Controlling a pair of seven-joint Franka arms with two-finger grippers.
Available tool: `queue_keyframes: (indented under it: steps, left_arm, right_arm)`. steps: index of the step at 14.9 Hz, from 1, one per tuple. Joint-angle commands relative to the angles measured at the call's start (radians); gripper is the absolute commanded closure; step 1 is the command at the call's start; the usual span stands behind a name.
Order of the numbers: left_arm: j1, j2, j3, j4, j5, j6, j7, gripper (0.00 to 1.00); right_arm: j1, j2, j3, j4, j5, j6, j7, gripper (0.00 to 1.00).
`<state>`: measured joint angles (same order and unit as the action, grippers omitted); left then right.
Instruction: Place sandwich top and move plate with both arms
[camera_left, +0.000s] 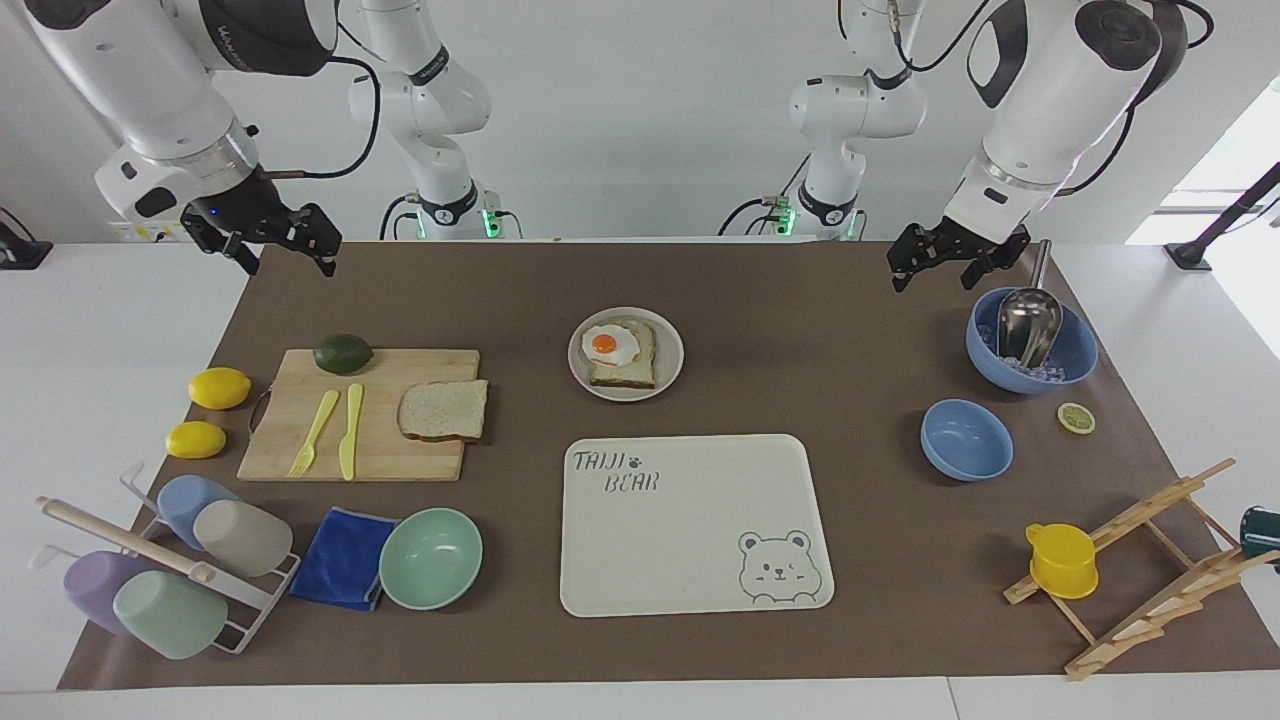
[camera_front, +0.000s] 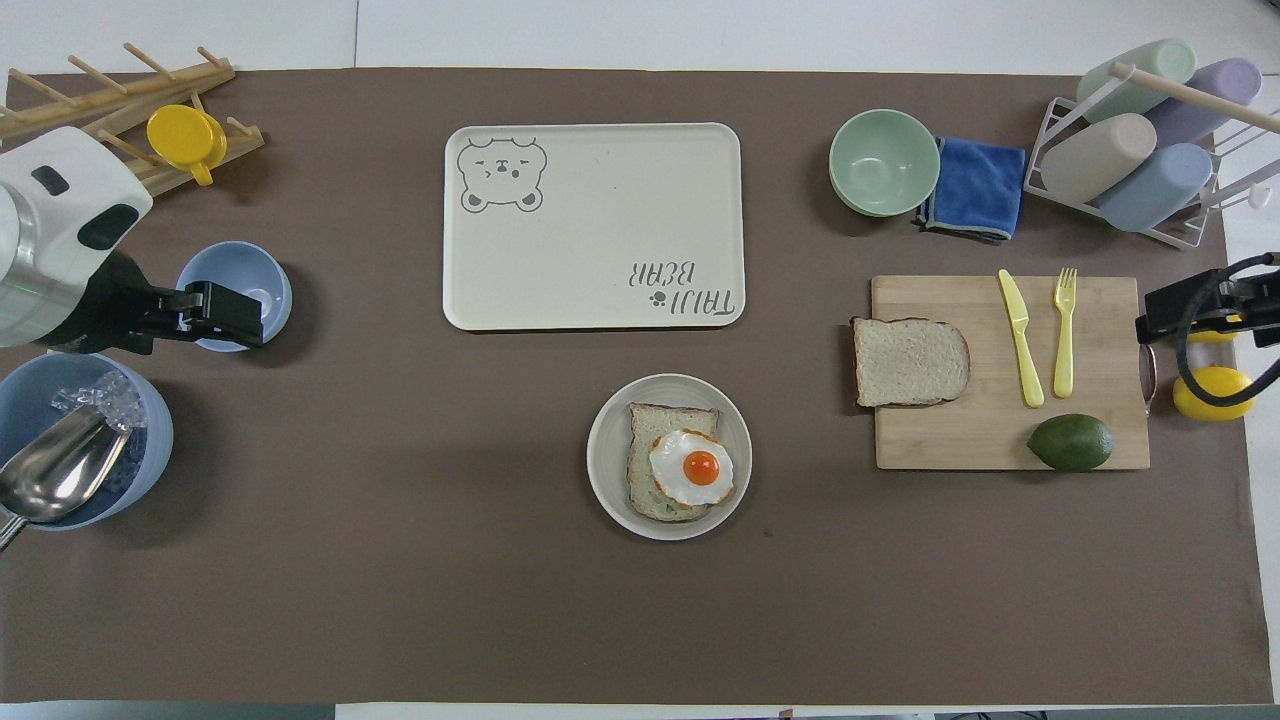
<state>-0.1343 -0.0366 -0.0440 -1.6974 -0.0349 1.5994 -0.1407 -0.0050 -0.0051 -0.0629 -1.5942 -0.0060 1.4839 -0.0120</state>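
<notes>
The tray (camera_left: 690, 560) lies in the middle of the bench (camera_left: 800, 300), and the plate (camera_left: 672, 345) sits just nearer the robots, with bare mat all around. The sandwich top (camera_left: 443, 410) overhangs the cutting board's (camera_left: 400, 455) edge. The left gripper (camera_left: 955, 262) hangs beside the ice bowl (camera_left: 1075, 365), the right gripper (camera_left: 275, 245) over the mat's corner, both with fingers open and empty.

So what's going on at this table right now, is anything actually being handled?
Nothing is held yet. The plain bread slice lies on the cutting board, at the end away from the right arm. The plate sits mid-table, carrying the egg-topped bread, nearer the robots than the bear tray. The right pincer hangs open over the table edge near the board. The left pincer hangs open beside the ice bowl. The sandwich is not yet topped.
</notes>
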Motion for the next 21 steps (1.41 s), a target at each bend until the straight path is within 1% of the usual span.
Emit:
queue_keyframes:
  steps: [1,8,11,14,15,16,17,18,19,20,21]
  left_arm:
    - [0.013,-0.023,-0.007,-0.024,0.015,-0.003,0.004,0.00]
    - [0.013,-0.023,-0.007,-0.024,0.015,-0.003,0.004,0.00]
    - [0.013,-0.023,-0.007,-0.024,0.015,-0.001,0.004,0.00]
    - [0.013,-0.023,-0.007,-0.024,0.015,-0.003,0.004,0.00]
    - [0.013,-0.023,-0.007,-0.024,0.015,-0.003,0.004,0.00]
    - [0.013,-0.023,-0.007,-0.024,0.015,-0.003,0.004,0.00]
    - [0.013,-0.023,-0.007,-0.024,0.015,-0.003,0.004,0.00]
    - [0.013,-0.023,-0.007,-0.024,0.015,-0.003,0.004,0.00]
    - [0.013,-0.023,-0.007,-0.024,0.015,-0.003,0.004,0.00]
    - [0.013,-0.023,-0.007,-0.024,0.015,-0.003,0.004,0.00]
    - [0.013,-0.023,-0.007,-0.024,0.015,-0.003,0.004,0.00]
  right_arm:
    - [-0.003,-0.004,0.002,0.005,0.008,-0.010,-0.016,0.00]
    - [-0.003,-0.007,0.006,0.000,0.008,-0.013,-0.017,0.00]
    - [-0.003,-0.015,0.011,-0.016,0.008,-0.001,-0.017,0.00]
    - [0.012,-0.052,0.014,-0.098,0.008,0.042,-0.023,0.00]
    - [0.046,-0.053,0.012,-0.119,0.000,0.080,-0.028,0.00]
    - [0.062,-0.065,0.015,-0.177,-0.029,0.141,-0.040,0.00]
    - [0.110,-0.076,0.031,-0.220,-0.052,0.197,-0.030,0.00]
    - [0.175,-0.055,0.032,-0.227,-0.061,0.217,0.010,0.00]
    - [0.213,-0.008,0.034,-0.214,-0.093,0.231,0.073,0.00]
    - [0.247,0.051,0.034,-0.199,-0.153,0.268,0.119,0.00]
    - [0.288,0.106,0.035,-0.193,-0.198,0.333,0.165,0.00]
